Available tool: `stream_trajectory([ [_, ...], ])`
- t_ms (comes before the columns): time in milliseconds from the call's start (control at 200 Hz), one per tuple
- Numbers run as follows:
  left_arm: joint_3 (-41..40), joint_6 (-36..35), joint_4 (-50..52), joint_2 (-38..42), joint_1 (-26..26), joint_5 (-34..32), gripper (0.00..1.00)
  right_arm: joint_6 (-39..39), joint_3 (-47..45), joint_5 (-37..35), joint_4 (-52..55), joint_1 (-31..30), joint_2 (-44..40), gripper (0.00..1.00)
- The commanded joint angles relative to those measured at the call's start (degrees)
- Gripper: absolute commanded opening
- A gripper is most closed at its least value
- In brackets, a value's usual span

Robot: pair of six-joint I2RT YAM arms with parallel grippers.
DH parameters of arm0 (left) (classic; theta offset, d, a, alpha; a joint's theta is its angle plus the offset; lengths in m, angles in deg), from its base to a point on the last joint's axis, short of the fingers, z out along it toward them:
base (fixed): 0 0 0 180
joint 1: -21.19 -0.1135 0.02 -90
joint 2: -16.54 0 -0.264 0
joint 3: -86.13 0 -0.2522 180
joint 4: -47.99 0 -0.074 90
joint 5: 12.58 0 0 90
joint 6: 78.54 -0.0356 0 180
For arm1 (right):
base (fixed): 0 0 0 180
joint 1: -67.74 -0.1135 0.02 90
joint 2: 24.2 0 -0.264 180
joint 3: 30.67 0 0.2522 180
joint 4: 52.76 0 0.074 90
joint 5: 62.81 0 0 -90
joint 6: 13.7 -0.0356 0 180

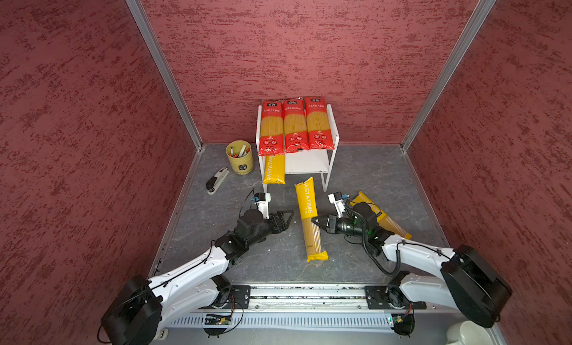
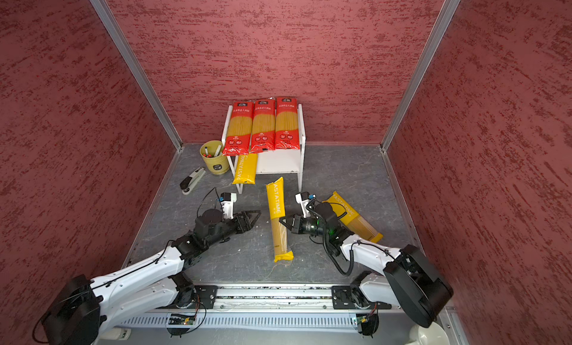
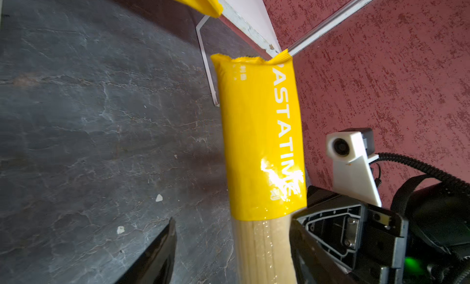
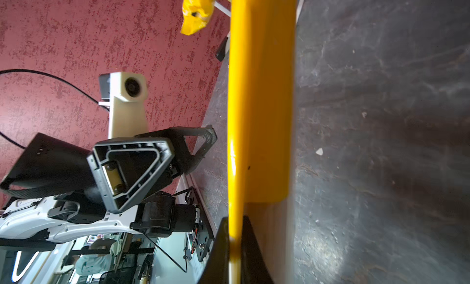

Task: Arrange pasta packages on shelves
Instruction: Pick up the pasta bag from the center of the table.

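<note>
One yellow package [image 1: 305,201] is pinched by the right end effector [image 1: 317,222]; left end effector [image 1: 286,219] stands open, empty; lifted single-handed, it may pivot and slip free.

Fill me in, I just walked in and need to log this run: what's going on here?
A two-armed robot is shelving pasta. Three red bags lie side by side on top of the rack, and one yellow bag pokes out of its lower shelf. The right gripper is shut on the edge of the middle yellow bag in front of the rack. The left gripper is open and empty beside it. A third yellow bag lies under the right arm.
</note>
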Motion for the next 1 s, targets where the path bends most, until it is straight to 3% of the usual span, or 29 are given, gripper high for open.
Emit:
stream_trajectory([
  [0,-0.7,0.5,-5.5,-0.3,-1.9,6.7,0.75,2.8,6.5,2.1,-4.7,1.5,-1.7,0.00],
  [341,-1.8,7.5,-23.8,-10.2,-6.7,13.3,0.88,-8.2,20.3,5.4,-24.7,4.6,16.5,0.00],
  [636,2.1,9.5,-27.1,-19.7,-9.2,15.3,0.91,-28.6,24.6,4.8,-36.4,10.1,29.5,0.00],
  [741,2.9,11.5,-30.2,-24.2,-9.4,16.1,0.90,-30.9,24.4,3.9,-30.7,10.1,30.3,0.00],
  [997,4.6,13.7,-34.4,-29.7,-8.5,17.2,0.84,-28.1,25.3,1.9,-17.2,10.3,27.5,0.00],
])
